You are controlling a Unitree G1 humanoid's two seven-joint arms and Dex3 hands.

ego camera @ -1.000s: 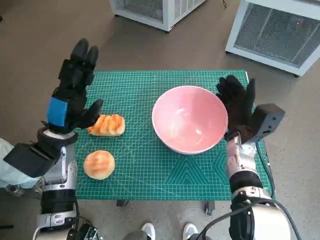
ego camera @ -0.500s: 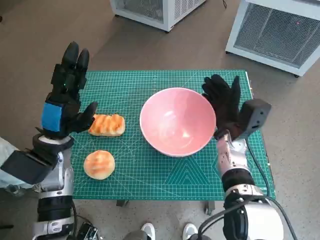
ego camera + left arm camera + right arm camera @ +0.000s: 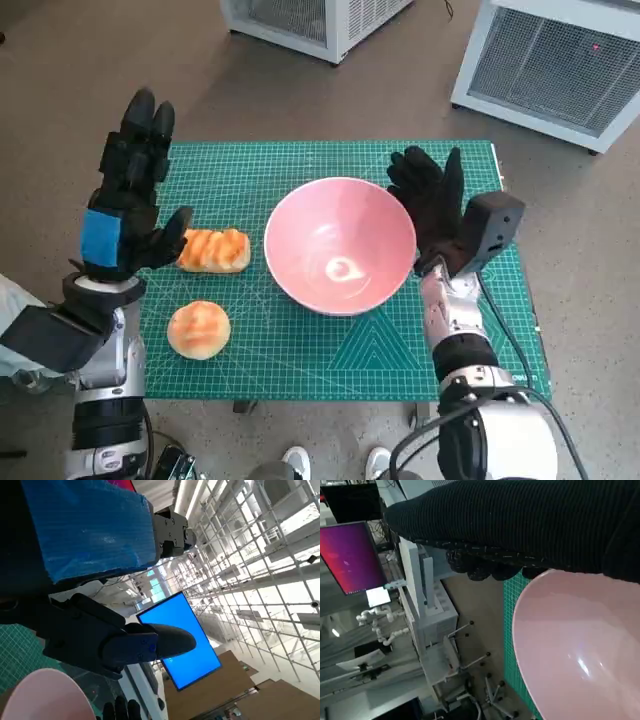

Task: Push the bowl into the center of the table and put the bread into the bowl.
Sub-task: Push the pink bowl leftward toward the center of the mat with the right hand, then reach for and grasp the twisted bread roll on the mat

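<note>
Pushing bowl (image 3: 340,245) further left w/ right hand (image 3: 428,198) vs. earlier.

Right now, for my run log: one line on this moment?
right hand: pushing bowl | left hand: open, raised | breads: on mat

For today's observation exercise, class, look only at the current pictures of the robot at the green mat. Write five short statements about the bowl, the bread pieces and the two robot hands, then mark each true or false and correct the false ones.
1. The pink bowl is empty. True.
2. The right robot hand rests flat against the bowl's outer side. True.
3. The left robot hand holds the striped bread. False: it is raised and open beside that bread, holding nothing.
4. The round bun lies inside the bowl. False: it lies on the green mat, near the front left corner.
5. The bowl is tipped upside down. False: it stands upright, opening upward.
</note>
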